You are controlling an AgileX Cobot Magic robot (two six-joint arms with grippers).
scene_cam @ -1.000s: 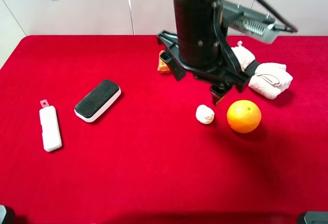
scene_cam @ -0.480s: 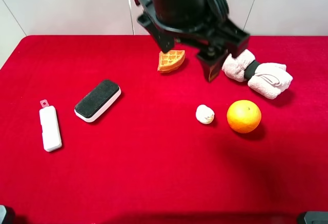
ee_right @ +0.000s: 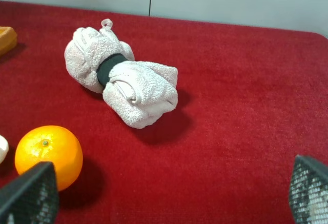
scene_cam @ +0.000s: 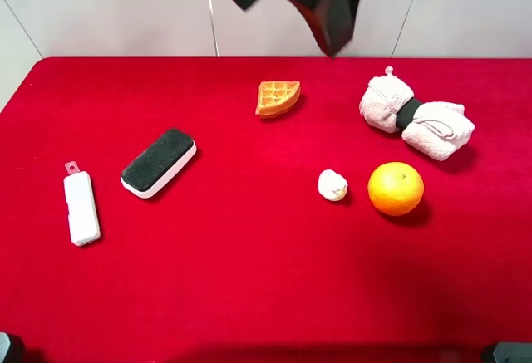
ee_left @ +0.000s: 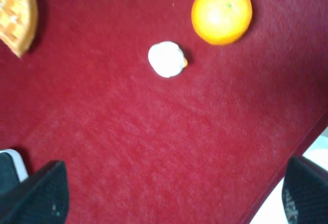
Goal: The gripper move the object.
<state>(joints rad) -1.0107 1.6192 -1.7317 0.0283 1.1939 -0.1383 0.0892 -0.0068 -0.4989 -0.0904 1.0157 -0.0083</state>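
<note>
The object is a small cream-white lumpy piece lying on the red cloth just left of the orange. It also shows in the left wrist view, far below the camera. My left gripper is open and empty, high above the cloth; only its two black fingertips show. Its dark claw shows at the top edge of the exterior view, well away from the object. My right gripper is open and empty, facing the pink rolled towel; the object is just a sliver at that view's edge.
A waffle piece lies at the back middle. The pink rolled towel lies at the back right. A black-topped eraser and a white rectangular case lie on the left. The red table's edge shows in the left wrist view.
The left arm has risen and drawn back from just above the object to the top edge of the view. The waffle is uncovered. The object and the orange have not moved.
</note>
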